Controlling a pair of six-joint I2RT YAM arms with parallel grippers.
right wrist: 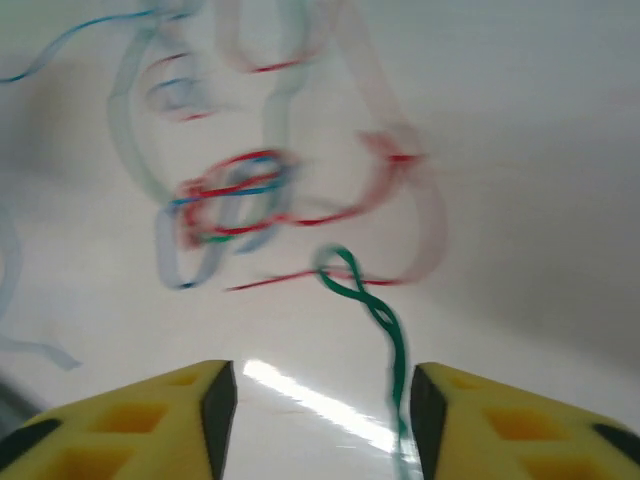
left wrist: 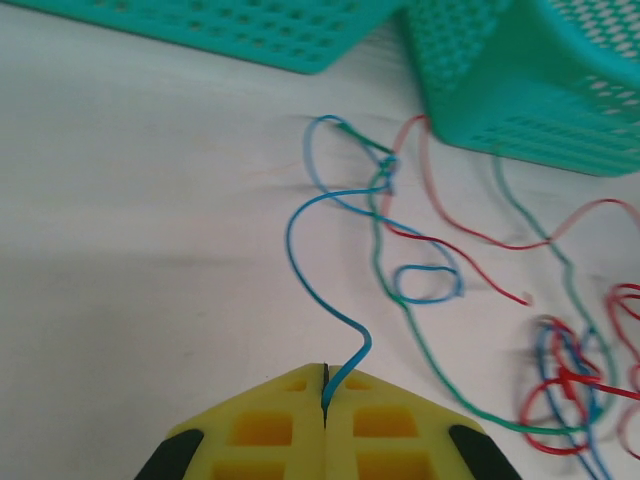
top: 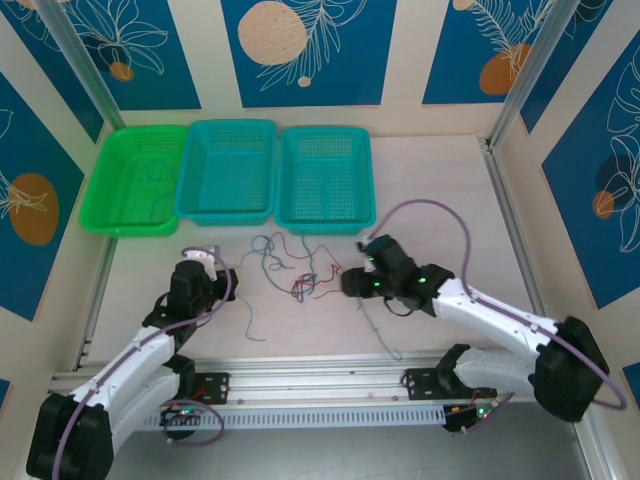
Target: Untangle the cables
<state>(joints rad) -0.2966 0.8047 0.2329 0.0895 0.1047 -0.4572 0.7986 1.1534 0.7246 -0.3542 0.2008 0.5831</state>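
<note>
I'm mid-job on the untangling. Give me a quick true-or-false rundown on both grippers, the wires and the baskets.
1. The left gripper is shut on the blue wire. True.
2. The right gripper is clamped on the green wire. False: its jaws stand open, and the green wire runs loose between them.
3. The green basket stands left of the two teal baskets. True.
4. The wire tangle lies inside a teal basket. False: it lies on the table, in front of the baskets and between the two grippers.
</note>
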